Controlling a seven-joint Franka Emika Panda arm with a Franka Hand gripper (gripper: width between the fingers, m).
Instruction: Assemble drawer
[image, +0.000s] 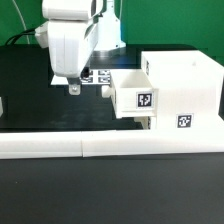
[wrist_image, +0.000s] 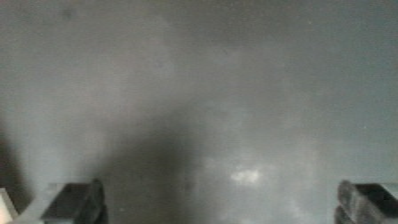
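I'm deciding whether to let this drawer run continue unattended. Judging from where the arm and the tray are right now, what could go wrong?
1. The tray sticks partway out of the box, so a crooked push could jam it.
2. The gripper hangs beside the tray, its fingers apart and empty in the wrist view; a careless sideways move might knock the tray askew.
3. The marker board lies right behind the gripper, and a low descent could scrape it.

The exterior view faces the scene side-on, slightly above the tabletop (image: 30, 110), fairly near. The wrist view looks closely down past the pincer (wrist_image: 217, 200) fingertips (only blurred grey surface shows).
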